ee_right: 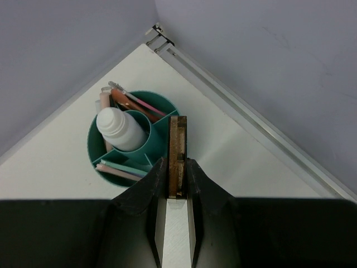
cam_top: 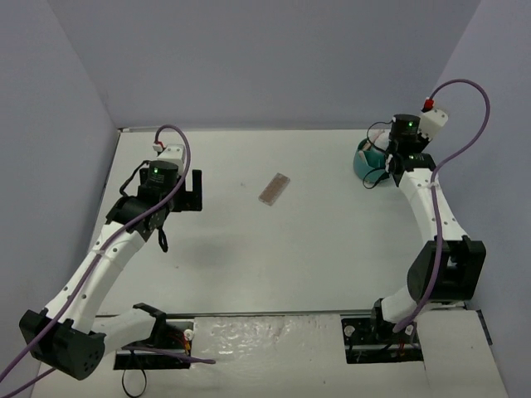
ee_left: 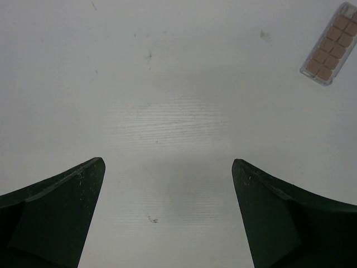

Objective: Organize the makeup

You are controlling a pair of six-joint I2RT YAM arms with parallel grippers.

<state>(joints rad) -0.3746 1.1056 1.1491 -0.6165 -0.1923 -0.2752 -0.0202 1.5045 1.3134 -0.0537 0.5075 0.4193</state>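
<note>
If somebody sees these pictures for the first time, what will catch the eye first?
The teal tub in the far right corner, holding a white bottle and thin sticks. The right gripper pinches a brown palette on edge right at the tub. A second palette lies flat mid-table, apart from the wide-open left gripper.

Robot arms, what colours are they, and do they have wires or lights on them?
The left arm and right arm have white tube-shaped links with black joints and black bases. A thin purple cable loops along each one. A small green light glows near each wrist. The fingers are dark, flat wedges narrowing to a tip.
</note>
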